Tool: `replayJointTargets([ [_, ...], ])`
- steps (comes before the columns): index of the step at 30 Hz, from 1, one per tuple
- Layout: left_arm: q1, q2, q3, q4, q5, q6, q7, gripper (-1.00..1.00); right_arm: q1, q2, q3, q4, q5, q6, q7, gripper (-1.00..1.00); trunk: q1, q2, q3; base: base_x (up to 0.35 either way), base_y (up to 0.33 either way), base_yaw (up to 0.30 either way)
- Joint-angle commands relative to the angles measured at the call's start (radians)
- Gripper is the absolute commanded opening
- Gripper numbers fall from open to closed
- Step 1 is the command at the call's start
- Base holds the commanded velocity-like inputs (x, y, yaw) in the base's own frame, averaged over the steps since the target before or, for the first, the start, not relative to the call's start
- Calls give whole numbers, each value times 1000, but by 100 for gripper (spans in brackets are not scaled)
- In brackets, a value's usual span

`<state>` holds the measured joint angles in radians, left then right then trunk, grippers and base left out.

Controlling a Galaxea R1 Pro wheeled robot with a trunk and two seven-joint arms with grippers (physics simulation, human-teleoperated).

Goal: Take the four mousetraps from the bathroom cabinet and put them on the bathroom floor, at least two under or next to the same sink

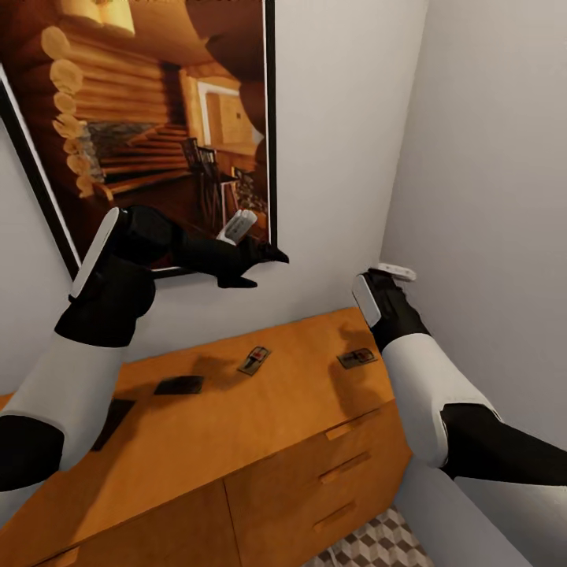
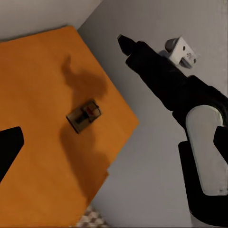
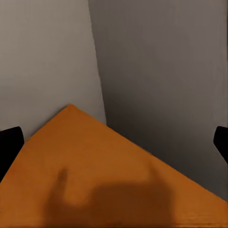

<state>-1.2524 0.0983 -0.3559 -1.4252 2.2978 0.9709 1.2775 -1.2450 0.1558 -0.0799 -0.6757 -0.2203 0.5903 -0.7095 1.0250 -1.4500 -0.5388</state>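
While mousetraps [image 1: 254, 360] dot cabinet [image 1: 236, 425] — arms hover.

Four mousetraps lie flat on the orange-brown cabinet [image 1: 260, 425] top, well apart in a rough row. The rightmost mousetrap [image 1: 357, 358] sits near the right edge; the next mousetrap [image 1: 254, 360] is tan with metal parts. A dark mousetrap [image 1: 179, 385] lies further left, and the leftmost mousetrap [image 1: 113, 421] is partly hidden. A patch of cube-patterned bathroom floor [image 1: 386, 545] shows below the drawers.

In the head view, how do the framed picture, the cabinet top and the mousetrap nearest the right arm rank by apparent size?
1. Framed picture and cabinet top: similar, unsure which is larger.
2. Mousetrap: clearly smallest.
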Motion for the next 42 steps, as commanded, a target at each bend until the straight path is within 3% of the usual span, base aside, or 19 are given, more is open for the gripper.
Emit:
replayJointTargets([
  [1,0,4,2,-4,18,0,-6,100,2,2,-2,3,-14,-10,-14,100,0,0,0,1,1,-4],
  [5,-1,11,20,-25,57,1,-23,100,8,7,-7,24,-56,-31,-45,100,0,0,1,0,0,-2],
  [8,-1,5,46,-40,58,1,-47,100,10,9,-8,49,-71,-41,-55,100,0,0,1,0,0,0],
  [13,-11,-35,83,-50,58,1,-144,100,12,14,-9,89,-81,-50,-62,100,0,0,1,0,0,0],
  [16,-30,-72,98,-52,58,0,-243,100,13,17,-9,106,-84,-53,-62,100,0,0,1,0,0,0],
  [23,-72,-117,106,-52,58,-7,-363,100,14,19,-9,117,-87,-54,-51,100,0,0,1,0,0,0],
  [31,-128,-156,116,-47,58,-17,-450,100,15,19,-9,143,-88,-55,-8,100,0,0,1,0,0,0],
  [42,-268,-166,133,13,58,-62,-485,100,15,19,1,183,-88,-55,45,100,0,0,1,0,0,0],
])
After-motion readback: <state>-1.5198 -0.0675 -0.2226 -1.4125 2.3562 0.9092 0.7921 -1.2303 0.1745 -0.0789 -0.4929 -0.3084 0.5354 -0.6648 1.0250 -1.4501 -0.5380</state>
